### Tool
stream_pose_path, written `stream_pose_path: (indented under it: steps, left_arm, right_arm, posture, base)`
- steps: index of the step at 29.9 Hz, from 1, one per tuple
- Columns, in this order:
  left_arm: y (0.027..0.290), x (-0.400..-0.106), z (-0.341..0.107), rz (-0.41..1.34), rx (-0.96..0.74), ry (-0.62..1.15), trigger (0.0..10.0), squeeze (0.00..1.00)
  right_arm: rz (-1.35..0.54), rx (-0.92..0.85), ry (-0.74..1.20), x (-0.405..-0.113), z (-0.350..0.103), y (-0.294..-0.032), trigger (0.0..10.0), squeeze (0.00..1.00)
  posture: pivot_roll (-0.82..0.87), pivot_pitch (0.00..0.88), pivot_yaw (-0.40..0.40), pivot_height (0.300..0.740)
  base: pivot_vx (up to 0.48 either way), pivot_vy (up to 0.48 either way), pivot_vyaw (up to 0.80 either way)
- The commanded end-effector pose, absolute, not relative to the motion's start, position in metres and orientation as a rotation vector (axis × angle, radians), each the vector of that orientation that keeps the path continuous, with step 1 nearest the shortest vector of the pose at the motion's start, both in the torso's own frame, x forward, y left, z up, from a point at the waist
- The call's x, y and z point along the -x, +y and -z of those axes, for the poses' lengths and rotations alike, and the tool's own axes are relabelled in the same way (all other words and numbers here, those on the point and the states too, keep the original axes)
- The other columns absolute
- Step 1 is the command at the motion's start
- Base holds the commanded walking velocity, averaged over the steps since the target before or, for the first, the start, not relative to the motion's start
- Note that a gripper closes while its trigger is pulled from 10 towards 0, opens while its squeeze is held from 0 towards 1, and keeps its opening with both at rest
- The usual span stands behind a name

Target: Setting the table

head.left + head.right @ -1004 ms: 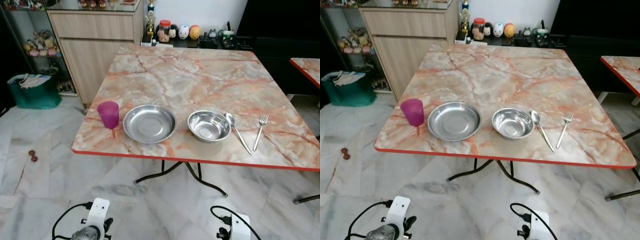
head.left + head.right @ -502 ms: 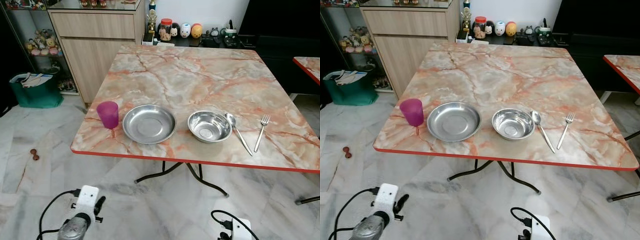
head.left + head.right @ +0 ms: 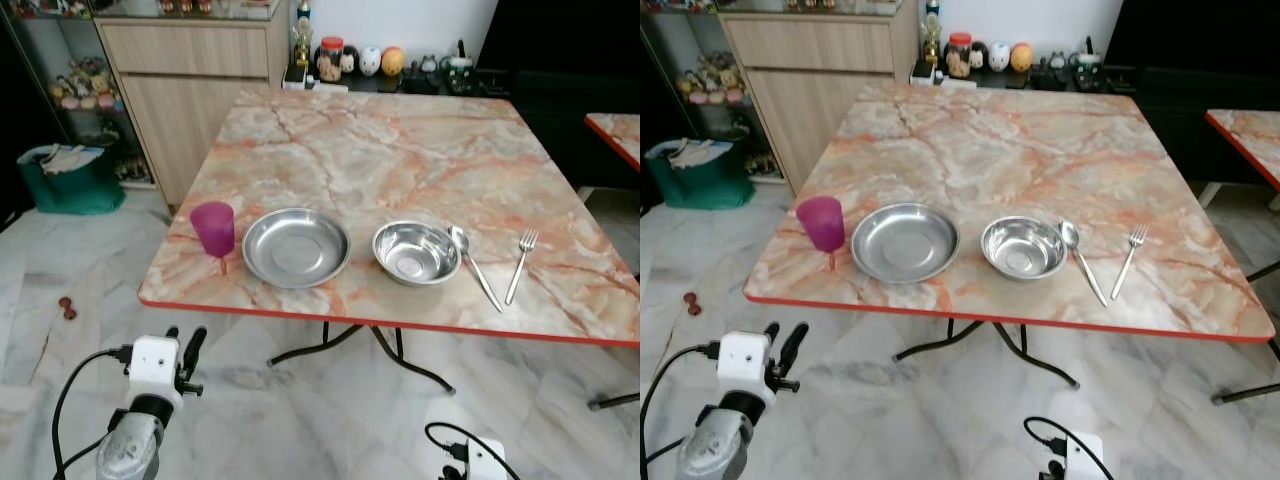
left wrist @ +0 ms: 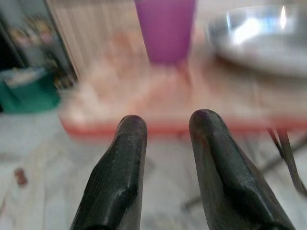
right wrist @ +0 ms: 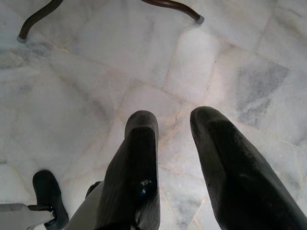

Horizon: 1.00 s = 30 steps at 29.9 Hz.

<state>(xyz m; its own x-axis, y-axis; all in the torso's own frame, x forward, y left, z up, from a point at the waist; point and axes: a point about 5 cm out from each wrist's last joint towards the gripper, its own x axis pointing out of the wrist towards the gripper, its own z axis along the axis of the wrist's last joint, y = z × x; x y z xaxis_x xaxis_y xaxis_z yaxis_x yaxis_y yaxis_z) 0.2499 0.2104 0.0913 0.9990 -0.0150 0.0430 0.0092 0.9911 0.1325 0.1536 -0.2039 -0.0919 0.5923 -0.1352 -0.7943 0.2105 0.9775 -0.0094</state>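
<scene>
Our left gripper [image 3: 182, 340] is just in front of the table [image 3: 400, 150] edge, fingers apart, empty, near the cup [image 3: 213, 229]. Beside the cup: plate [image 3: 296, 247], bowl [image 3: 417, 252], spoon [image 3: 474, 265], fork [image 3: 519, 264]. Our right gripper [image 5: 175, 120] faces the floor [image 5: 96, 96], fingers apart.

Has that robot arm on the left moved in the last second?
Yes. The left end effector has risen from the bottom of the head view toward the table edge, now pointing at the purple cup, fingers apart.
</scene>
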Motion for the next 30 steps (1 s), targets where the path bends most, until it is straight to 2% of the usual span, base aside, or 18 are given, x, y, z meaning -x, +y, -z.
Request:
stream_pose_path:
  steps: [1,4,10,14,16,17,18,19,25,30]
  left_arm:
    - [0.207,-0.257,-0.105,0.005,-0.111,-0.081,10.0,0.00]
    - [0.195,-0.270,-0.121,0.028,-0.096,-0.119,10.0,0.00]
    - [0.186,-0.277,-0.122,0.063,-0.079,-0.082,10.0,0.00]
    - [0.177,-0.285,-0.126,0.099,0.078,-0.008,10.0,0.00]
    - [0.176,-0.286,-0.126,0.107,0.105,0.006,10.0,0.00]
    - [0.175,-0.287,-0.126,0.107,0.114,0.015,10.0,0.20]
    - [0.175,-0.287,-0.126,0.107,0.117,0.022,10.0,0.20]
    - [0.176,-0.290,-0.128,0.107,0.144,0.027,10.0,1.00]
    - [0.178,-0.298,-0.133,0.089,0.252,0.070,10.0,1.00]
    - [0.170,-0.304,-0.142,0.142,0.242,0.089,10.0,1.00]
  right_arm:
    - [0.204,-0.082,0.917,-0.154,0.091,-0.206,10.0,0.00]
    - [0.207,-0.087,0.925,-0.153,0.092,-0.206,10.0,0.00]
    - [0.213,-0.092,0.936,-0.149,0.094,-0.207,10.0,0.00]
    - [0.219,-0.093,0.951,-0.142,0.096,-0.208,10.0,0.00]
    - [0.219,-0.092,0.954,-0.142,0.096,-0.208,10.0,0.00]
    - [0.219,-0.092,0.956,-0.141,0.096,-0.208,10.0,0.00]
    - [0.219,-0.092,0.957,-0.141,0.096,-0.208,10.0,0.00]
    - [0.218,-0.092,0.960,-0.140,0.097,-0.208,10.0,0.00]
    - [0.201,-0.091,0.964,-0.145,0.097,-0.201,10.0,0.00]
    - [0.195,-0.091,0.954,-0.152,0.095,-0.194,10.0,0.00]
  posture:
    - [0.09,0.000,-0.058,0.740]
    - [0.08,0.000,-0.052,0.740]
    - [0.08,0.000,-0.047,0.740]
    - [0.08,0.000,-0.045,0.740]
    - [0.08,0.000,-0.045,0.740]
    - [0.08,0.000,-0.046,0.740]
    - [0.08,0.000,-0.046,0.740]
    - [0.08,0.000,-0.046,0.740]
    - [0.07,0.000,-0.039,0.740]
    - [0.07,0.000,-0.036,0.740]
  base:
    - [0.000,0.000,0.00]
    - [0.000,0.000,0.00]
    - [0.000,0.000,0.00]
    - [0.000,0.000,0.00]
    - [0.000,0.000,0.00]
    - [0.000,0.000,0.00]
    - [0.000,0.000,0.00]
    - [0.000,0.000,0.00]
    - [0.000,0.000,0.00]
    - [0.000,0.000,0.00]
